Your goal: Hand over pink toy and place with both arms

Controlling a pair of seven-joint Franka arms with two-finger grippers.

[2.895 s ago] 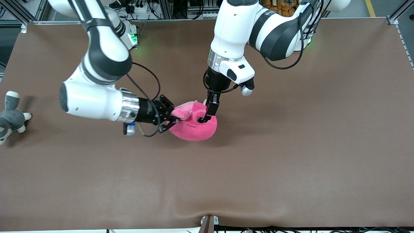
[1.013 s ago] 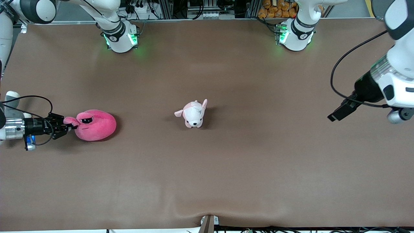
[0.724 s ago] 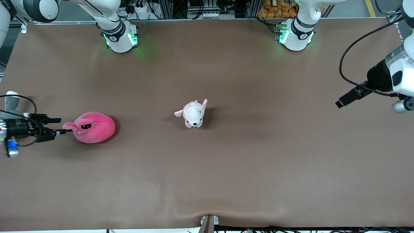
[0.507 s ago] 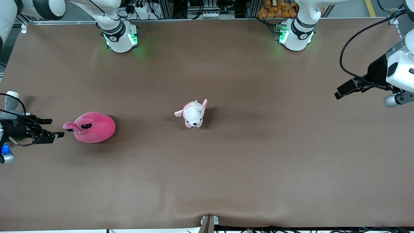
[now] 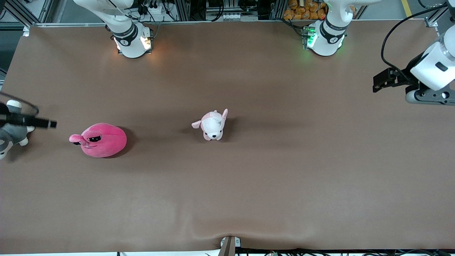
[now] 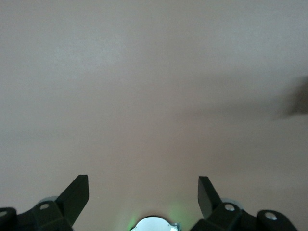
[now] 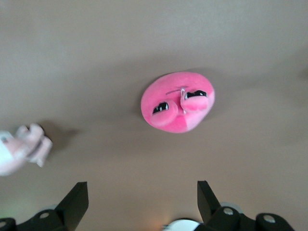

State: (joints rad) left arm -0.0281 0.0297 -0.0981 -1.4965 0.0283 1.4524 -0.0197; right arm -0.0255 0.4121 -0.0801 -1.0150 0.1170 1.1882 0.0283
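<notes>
The pink toy (image 5: pixel 103 139) lies alone on the brown table, toward the right arm's end, with its sleepy eyes showing. It also shows in the right wrist view (image 7: pixel 178 102), well clear of the fingers. My right gripper (image 5: pixel 51 124) is open and empty, in the air at the table's edge beside the toy; its jaws stand wide apart in the right wrist view (image 7: pixel 142 192). My left gripper (image 5: pixel 377 83) is open and empty, up over the left arm's end of the table; the left wrist view (image 6: pixel 143 190) shows only bare table.
A small pale pink-and-white puppy plush (image 5: pixel 212 125) stands at the table's middle and shows in the right wrist view (image 7: pixel 21 149). A grey-and-white plush (image 5: pixel 10 134) lies at the table edge under my right gripper.
My right gripper has let go of the pink toy and drawn back toward the table's edge. My left gripper has drawn farther back toward its own end. The toy stays put.
</notes>
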